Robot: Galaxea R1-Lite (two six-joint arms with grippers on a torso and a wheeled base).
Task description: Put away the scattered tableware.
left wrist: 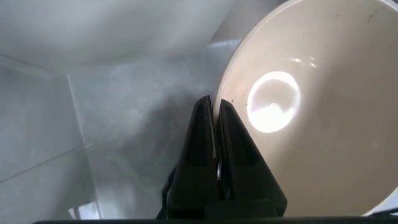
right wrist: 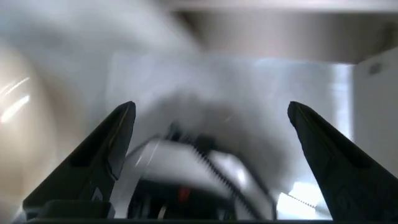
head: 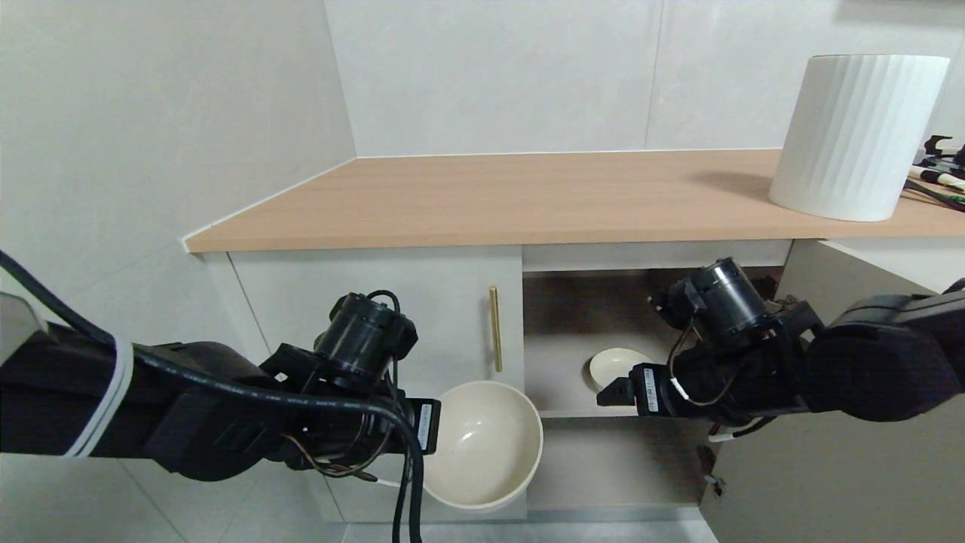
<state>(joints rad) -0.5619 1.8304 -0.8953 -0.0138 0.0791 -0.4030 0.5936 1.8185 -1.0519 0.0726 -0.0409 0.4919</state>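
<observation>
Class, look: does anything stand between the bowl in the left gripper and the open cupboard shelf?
Yes. The right gripper hangs before the shelf, beside the bowl; a small dish already lies there.

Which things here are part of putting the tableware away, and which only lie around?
Job: cream bowl, pinched at its rim by the left gripper; small dish on the cabinet shelf.
Lying about: white ribbed container; pens on the countertop.
</observation>
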